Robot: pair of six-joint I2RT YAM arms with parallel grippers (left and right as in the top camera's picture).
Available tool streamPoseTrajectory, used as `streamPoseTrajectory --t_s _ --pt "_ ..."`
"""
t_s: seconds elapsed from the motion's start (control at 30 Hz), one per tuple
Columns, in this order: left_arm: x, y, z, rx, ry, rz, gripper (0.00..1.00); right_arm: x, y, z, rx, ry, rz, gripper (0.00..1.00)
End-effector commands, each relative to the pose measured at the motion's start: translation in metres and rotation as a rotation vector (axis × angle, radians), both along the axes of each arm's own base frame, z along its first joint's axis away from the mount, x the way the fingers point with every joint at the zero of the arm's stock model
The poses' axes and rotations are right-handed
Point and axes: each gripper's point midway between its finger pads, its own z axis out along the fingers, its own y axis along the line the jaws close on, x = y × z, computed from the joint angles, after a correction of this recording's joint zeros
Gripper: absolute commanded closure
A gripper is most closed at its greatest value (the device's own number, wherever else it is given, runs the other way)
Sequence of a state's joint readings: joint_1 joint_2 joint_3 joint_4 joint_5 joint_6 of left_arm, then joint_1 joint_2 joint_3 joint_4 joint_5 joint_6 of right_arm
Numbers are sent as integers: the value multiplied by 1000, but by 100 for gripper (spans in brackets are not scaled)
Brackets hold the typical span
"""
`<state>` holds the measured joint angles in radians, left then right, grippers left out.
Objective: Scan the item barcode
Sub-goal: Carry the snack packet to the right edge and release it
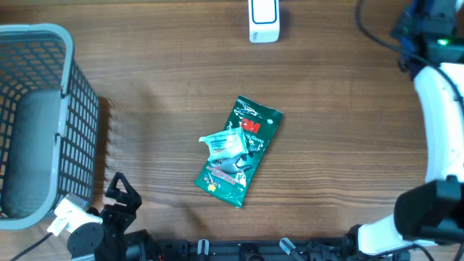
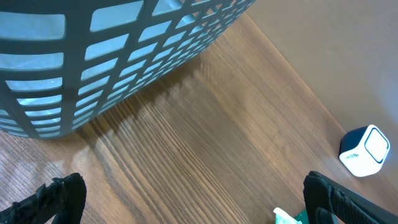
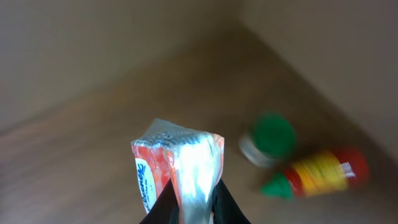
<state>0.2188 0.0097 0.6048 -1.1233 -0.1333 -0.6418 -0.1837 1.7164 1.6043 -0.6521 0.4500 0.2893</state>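
Observation:
In the right wrist view my right gripper [image 3: 194, 202] is shut on a red-and-silver foil packet [image 3: 180, 165]. The packet stands upright out of the jaws, with blue lettering on its left face; no barcode shows. A white scanner [image 1: 263, 20] sits at the table's far edge and also shows in the left wrist view [image 2: 364, 150]. My left gripper [image 2: 193, 202] hangs open over bare wood at the front left [image 1: 119, 192], holding nothing. In the overhead view the right arm's white link [image 1: 441, 123] shows; its gripper is a blur at the top right.
A grey mesh basket [image 1: 69, 123] stands at the left edge. A green 3M package [image 1: 243, 156] with a small clear pack on top lies mid-table. Blurred beneath the right gripper are a green-lidded jar [image 3: 267, 140] and a red-and-yellow bottle [image 3: 320, 173].

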Motion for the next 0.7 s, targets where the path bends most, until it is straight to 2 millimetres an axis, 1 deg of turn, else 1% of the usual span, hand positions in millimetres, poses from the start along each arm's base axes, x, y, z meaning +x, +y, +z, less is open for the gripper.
streamPoseTrajectory --t_s 0.0,0.03,0.1,0.13,0.17,0.23,0.27,0.33,0.4,0.43,0.47,0.5,0.53,0.57,0.6,0.63,0.67 --pt "-1 2 0 2 -2 16 0 -36 -50 -93 215 28 -345 96" --pt "-1 2 0 2 -2 16 0 -46 -59 -114 244 40 -413 96" --pt "-1 2 0 2 -2 16 0 -59 -72 -149 277 58 -493 96" --pt "-1 2 0 2 -2 16 0 -62 -78 -170 293 71 -506 96" --pt "-1 2 0 2 -2 16 0 -62 -82 -185 297 84 -502 96" --pt "-1 2 0 2 -2 16 0 -59 -83 -204 304 112 -470 96" --pt "-1 2 0 2 -2 16 0 -56 -83 -211 300 124 -451 96" --pt "-1 2 0 2 -2 16 0 -50 -85 -211 285 111 -430 94" --pt "-1 2 0 2 -2 16 0 -44 -89 -194 268 63 -430 90" --pt "-1 2 0 2 -3 16 0 -41 -93 -179 254 32 -431 89" --pt "-1 2 0 2 -3 16 0 -39 -96 -162 239 -2 -434 88" --pt "-1 2 0 2 -2 16 0 -40 -100 -138 215 -46 -444 81" --pt "-1 2 0 2 -3 16 0 -42 -103 -117 193 -82 -451 65" --pt "-1 2 0 2 -2 16 0 -45 -103 -94 180 -125 -452 38" --pt "-1 2 0 2 -2 16 0 -48 -102 -71 170 -173 -447 17" --pt "-1 2 0 2 -2 16 0 -51 -100 -53 168 -213 -442 0" --pt "-1 2 0 2 -2 16 0 -57 -89 -11 179 -307 -405 0"
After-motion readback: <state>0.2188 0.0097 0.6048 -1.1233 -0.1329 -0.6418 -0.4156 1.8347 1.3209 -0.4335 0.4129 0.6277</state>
